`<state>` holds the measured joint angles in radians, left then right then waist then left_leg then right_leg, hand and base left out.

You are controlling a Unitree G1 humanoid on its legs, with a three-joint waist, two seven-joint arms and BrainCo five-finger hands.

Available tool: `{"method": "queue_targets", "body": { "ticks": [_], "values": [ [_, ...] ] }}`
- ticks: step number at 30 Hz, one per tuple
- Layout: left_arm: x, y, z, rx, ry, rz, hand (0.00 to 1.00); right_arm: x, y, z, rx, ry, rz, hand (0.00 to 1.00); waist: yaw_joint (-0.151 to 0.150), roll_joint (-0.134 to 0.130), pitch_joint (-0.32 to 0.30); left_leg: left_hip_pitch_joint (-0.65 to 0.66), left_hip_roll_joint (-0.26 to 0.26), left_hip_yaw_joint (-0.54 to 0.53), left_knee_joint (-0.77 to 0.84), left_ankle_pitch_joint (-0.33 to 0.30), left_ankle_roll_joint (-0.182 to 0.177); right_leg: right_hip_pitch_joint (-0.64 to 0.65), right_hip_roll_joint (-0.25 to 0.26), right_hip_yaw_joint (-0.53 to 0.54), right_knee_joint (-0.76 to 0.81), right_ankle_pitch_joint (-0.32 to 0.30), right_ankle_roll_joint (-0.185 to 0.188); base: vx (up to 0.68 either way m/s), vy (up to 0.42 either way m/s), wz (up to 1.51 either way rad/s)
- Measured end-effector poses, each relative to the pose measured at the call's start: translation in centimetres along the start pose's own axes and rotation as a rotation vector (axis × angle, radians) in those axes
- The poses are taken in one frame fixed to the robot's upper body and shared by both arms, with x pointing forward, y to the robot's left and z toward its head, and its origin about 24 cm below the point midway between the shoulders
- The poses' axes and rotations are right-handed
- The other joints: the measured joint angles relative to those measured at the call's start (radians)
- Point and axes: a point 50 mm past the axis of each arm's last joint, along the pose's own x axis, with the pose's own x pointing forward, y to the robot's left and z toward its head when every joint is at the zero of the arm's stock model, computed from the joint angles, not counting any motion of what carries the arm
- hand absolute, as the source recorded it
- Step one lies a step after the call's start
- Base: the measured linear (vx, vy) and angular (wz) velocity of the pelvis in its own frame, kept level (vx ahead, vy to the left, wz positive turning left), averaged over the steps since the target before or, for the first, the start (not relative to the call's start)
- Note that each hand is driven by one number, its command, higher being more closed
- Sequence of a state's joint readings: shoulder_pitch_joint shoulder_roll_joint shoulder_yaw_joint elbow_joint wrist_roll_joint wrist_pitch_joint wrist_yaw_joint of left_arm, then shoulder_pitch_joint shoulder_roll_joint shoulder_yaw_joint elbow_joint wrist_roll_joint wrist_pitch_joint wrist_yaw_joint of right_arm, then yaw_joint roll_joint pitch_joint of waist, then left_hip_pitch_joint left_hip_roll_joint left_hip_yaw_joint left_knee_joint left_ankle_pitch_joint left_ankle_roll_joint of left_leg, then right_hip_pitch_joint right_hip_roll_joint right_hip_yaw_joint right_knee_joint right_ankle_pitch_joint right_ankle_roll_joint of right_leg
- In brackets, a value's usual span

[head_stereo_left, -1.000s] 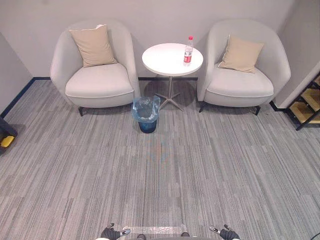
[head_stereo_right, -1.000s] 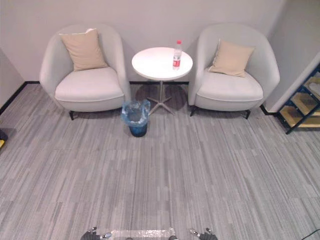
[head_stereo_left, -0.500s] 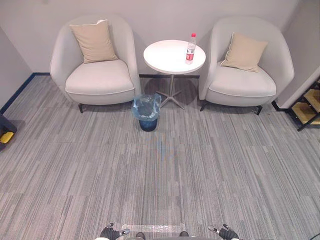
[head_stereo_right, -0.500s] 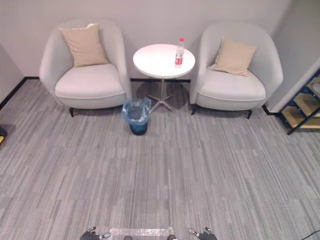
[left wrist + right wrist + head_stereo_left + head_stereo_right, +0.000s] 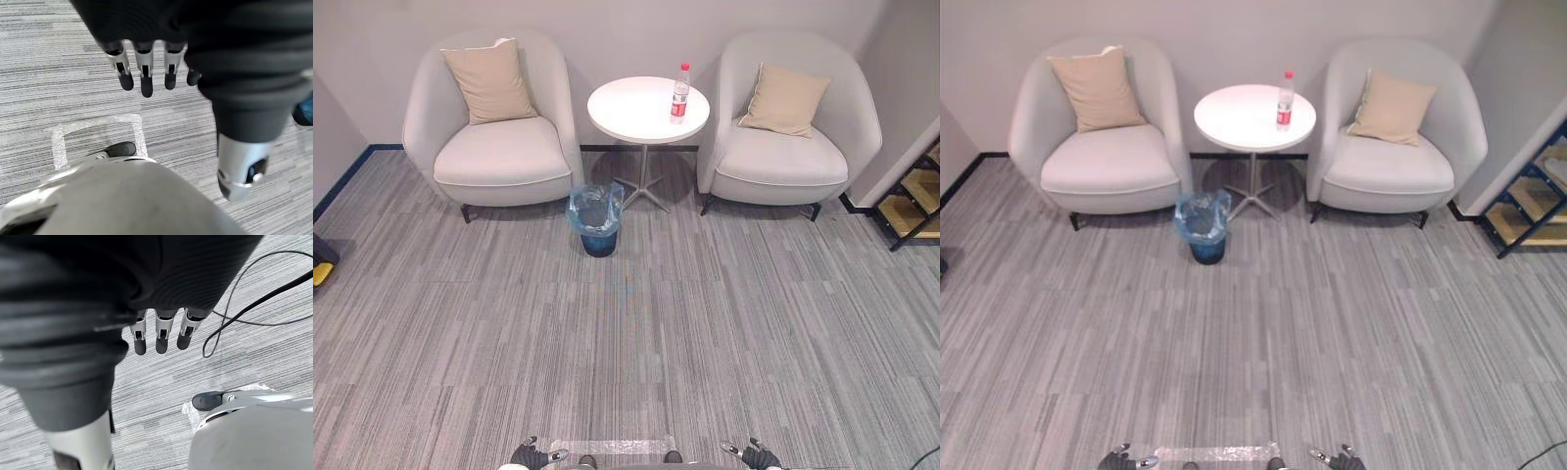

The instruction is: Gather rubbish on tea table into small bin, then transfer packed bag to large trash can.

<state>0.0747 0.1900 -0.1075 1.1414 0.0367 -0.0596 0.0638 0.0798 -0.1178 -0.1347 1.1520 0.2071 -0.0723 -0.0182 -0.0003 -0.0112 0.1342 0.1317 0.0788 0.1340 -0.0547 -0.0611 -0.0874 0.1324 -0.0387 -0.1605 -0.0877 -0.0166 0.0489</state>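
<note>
The whole picture has slid a tiny bit since a moment ago. That means the head camera moved, not the things. The bottle point(image 5: 680, 94), the round white counter point(image 5: 631, 113) and the small bin point(image 5: 597, 217) sit just as they did next to each other. I think the robot is only lining itself up and the job has not really begun. It is well away from the counter, with a lot of grey carpet in between. The left hand point(image 5: 145, 68) and the right hand point(image 5: 161, 335) both hang low at the near edge, fingers straight and loose, holding nothing. The bottle is the one bit of rubbish I can see. It stands upright on the far right part of the counter, clear plastic with a red cap and a red band round it. The small bin is dark blue with a light blue bag puffed over its rim, open at the top. It stands on the floor just near and left of the counter's foot, close to the left armchair point(image 5: 499, 157). I think the robot must walk forward first, then reach for the bottle.
</note>
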Motion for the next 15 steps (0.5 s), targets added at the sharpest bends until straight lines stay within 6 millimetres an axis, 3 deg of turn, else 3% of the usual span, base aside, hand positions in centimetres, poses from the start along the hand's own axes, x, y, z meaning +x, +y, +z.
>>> {"method": "queue_targets", "body": {
  "ticks": [3, 5, 6, 9, 10, 11, 13, 15],
  "values": [
    [0.1, -0.1, 0.5, -0.002, -0.011, -0.001, 0.00, 0.0, -0.3, 0.0, 0.036, -0.004, -0.010, 0.00, -0.002, 0.014, 0.012, -0.066, 0.031, 0.010, 0.173, -0.092, -0.013, -0.010, 0.011, 0.007, 0.039, -0.037, -0.012, 0.04, -0.019, -0.10],
    [0.1, 0.2, 0.4, -0.014, -0.010, 0.008, 0.00, -0.1, -0.2, -0.3, 0.047, -0.003, -0.010, 0.00, -0.002, 0.010, 0.016, -0.115, 0.047, 0.025, 0.310, -0.118, -0.037, -0.011, 0.012, 0.009, 0.060, -0.076, -0.026, 0.03, -0.028, 0.01],
    [0.2, 0.6, 1.1, -0.038, -0.038, 0.024, 0.00, -0.2, -0.1, -0.5, 0.070, 0.000, -0.009, 0.00, -0.005, -0.005, 0.024, -0.176, 0.064, 0.043, 0.469, -0.117, -0.038, -0.009, 0.006, 0.012, 0.092, -0.098, -0.031, 0.04, -0.071, -0.01],
    [0.1, 0.5, 1.6, -0.119, -0.065, 0.046, 0.00, -0.5, -0.5, -0.5, 0.098, -0.033, -0.020, 0.00, 0.002, 0.008, 0.040, -0.283, 0.124, 0.071, 0.754, -0.079, -0.041, 0.004, 0.014, 0.040, 0.170, -0.153, -0.051, 0.11, -0.069, -0.16],
    [0.1, 0.5, 1.6, -0.130, -0.064, 0.052, 0.00, -0.5, -0.5, -0.3, 0.099, -0.039, -0.020, 0.00, 0.004, 0.008, 0.040, -0.304, 0.130, 0.072, 0.792, -0.081, -0.037, 0.012, 0.012, 0.043, 0.174, -0.162, -0.060, 0.18, -0.011, -0.17],
    [0.0, 0.6, 1.6, -0.157, -0.070, 0.064, 0.00, -0.5, -0.5, -0.1, 0.107, -0.047, -0.023, 0.00, 0.005, 0.009, 0.040, -0.342, 0.137, 0.090, 0.835, -0.132, -0.025, 0.025, 0.004, 0.061, 0.177, -0.178, -0.071, 0.21, 0.008, -0.22],
    [0.0, 0.6, 1.9, -0.164, -0.080, 0.066, 0.00, -0.4, -0.4, -0.1, 0.114, -0.048, -0.030, 0.00, 0.007, 0.007, 0.040, -0.382, 0.128, 0.119, 0.793, -0.172, -0.009, 0.036, -0.016, 0.082, 0.168, -0.187, -0.070, 0.25, 0.044, -0.34],
    [0.0, 0.7, 2.0, -0.182, -0.089, 0.073, 0.00, -0.3, -0.3, 0.4, 0.124, -0.058, -0.027, 0.00, 0.011, 0.005, 0.042, -0.426, 0.078, 0.139, 0.600, -0.154, 0.006, 0.046, -0.054, 0.123, 0.148, -0.198, -0.052, 0.28, 0.139, -0.55]
  ]
}}
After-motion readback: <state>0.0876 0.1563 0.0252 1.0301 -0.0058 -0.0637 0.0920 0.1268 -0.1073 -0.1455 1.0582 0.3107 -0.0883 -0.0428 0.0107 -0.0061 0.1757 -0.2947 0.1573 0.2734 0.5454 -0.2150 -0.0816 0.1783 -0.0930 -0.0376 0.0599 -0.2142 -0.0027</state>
